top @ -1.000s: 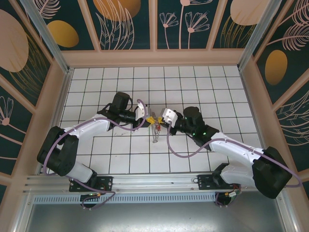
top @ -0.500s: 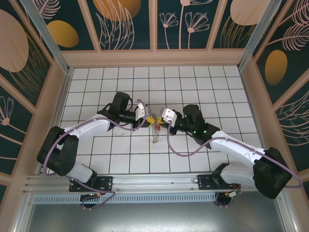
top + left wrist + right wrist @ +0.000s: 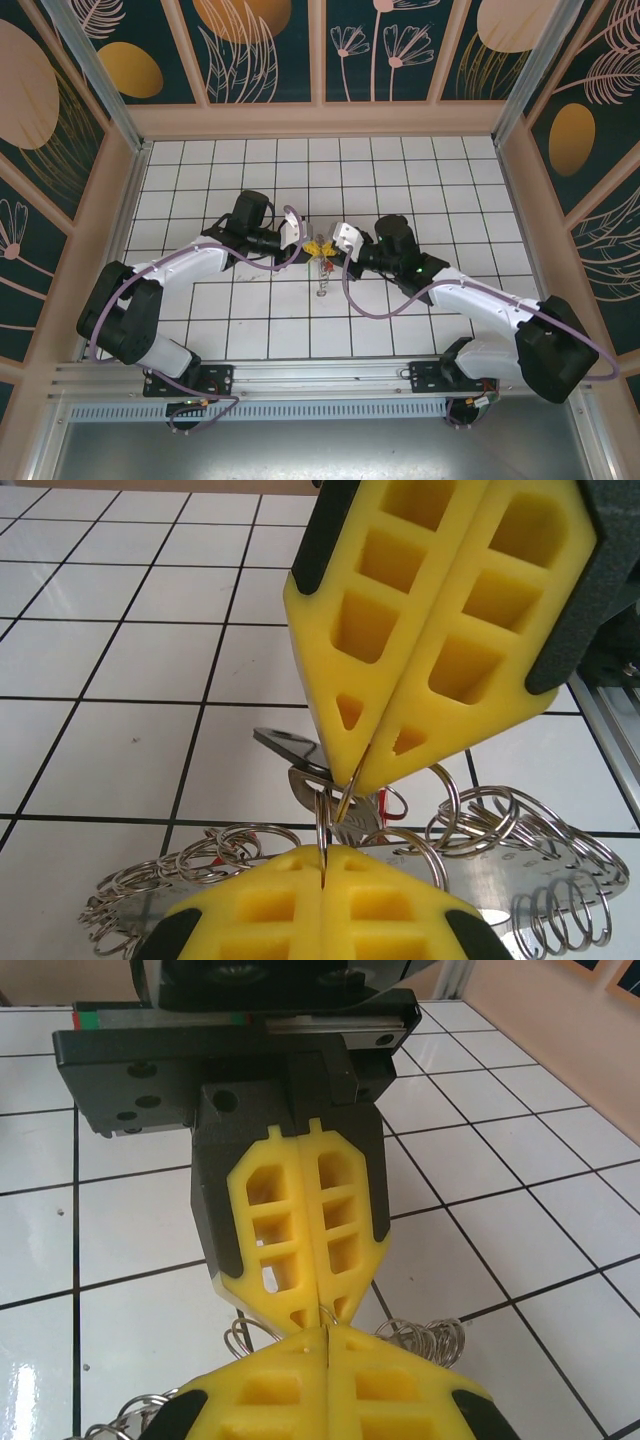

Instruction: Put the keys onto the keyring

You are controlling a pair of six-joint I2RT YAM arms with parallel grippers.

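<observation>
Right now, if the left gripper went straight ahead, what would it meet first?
Most likely the right gripper, shut and facing the left gripper nearly tip to tip; the gap's depth is unclear.

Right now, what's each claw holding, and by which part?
Left claw pinches a thin wire ring by its lower edge. Right claw shut at that ring's top; what it grips unclear.

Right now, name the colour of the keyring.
Silvery metal; the keyring shows best in the left wrist view.

Bright, even light — soft glare on glossy tiles (image 3: pixel 40 1360) (shadows faint)
</observation>
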